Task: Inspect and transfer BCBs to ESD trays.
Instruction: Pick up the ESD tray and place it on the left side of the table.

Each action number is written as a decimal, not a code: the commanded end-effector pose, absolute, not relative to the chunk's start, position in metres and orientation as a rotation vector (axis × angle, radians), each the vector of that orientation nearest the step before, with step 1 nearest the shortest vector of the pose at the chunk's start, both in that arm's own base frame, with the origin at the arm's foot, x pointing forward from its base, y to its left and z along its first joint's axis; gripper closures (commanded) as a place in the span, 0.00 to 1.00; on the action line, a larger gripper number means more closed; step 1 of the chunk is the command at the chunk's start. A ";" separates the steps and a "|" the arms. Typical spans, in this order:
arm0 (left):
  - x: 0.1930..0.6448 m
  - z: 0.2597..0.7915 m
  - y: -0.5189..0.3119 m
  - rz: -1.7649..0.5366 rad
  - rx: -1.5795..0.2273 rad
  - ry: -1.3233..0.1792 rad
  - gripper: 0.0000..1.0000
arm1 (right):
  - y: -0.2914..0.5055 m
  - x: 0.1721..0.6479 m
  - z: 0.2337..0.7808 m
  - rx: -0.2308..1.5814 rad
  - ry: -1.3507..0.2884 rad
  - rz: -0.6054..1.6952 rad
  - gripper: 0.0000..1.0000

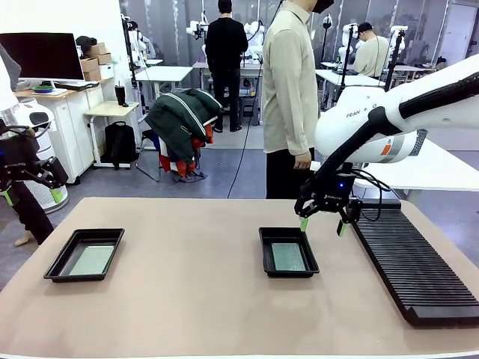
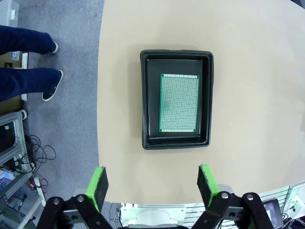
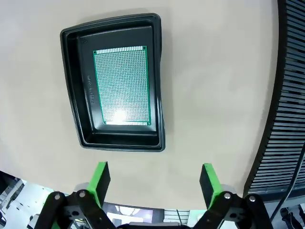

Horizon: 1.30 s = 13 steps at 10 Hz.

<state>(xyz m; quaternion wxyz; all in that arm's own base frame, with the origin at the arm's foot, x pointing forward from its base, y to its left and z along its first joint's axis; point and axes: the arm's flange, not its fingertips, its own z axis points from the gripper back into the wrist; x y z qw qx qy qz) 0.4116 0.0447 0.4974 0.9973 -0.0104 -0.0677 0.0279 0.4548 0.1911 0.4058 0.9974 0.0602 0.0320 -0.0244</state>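
Two black ESD trays lie on the tan table, each with one green BCB flat on its floor. The left tray (image 1: pixel 56 267) holds a pale board (image 1: pixel 91 259). The right tray (image 1: pixel 264 254) holds another board (image 1: pixel 288 256). My left gripper (image 1: pixel 31 196) hangs open off the table's left edge, high above its tray (image 2: pixel 176 55) and board (image 2: pixel 178 102). My right gripper (image 1: pixel 322 224) hovers open just behind and to the right of the right tray (image 3: pixel 114 23), whose board (image 3: pixel 121 86) shows a glare spot. Nothing sits between the green pads (image 2: pixel 100 183) (image 3: pixel 208 179) of either gripper (image 2: pixel 155 183) (image 3: pixel 155 183).
A long black ribbed rack (image 1: pixel 415 262) (image 3: pixel 290 95) runs along the table's right side. A person stands at the far edge, one hand (image 1: pixel 303 161) hanging down. Bare tabletop (image 1: pixel 187 277) lies between the trays. A person's legs (image 2: pixel 28 62) are on the floor beside the table.
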 end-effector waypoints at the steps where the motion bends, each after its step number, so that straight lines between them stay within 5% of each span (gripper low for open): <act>1: 0.411 0.496 0.045 0.059 -0.019 -0.142 0.00 | 0.192 0.454 0.405 0.122 0.067 -0.050 0.00; 8: 0.412 0.497 0.045 0.056 -0.021 -0.136 0.00 | 0.191 0.455 0.406 0.121 0.064 -0.049 0.00; 13: 0.398 0.521 -0.097 -0.158 -0.084 -0.132 0.00 | 0.189 0.455 0.406 0.121 0.064 -0.049 0.00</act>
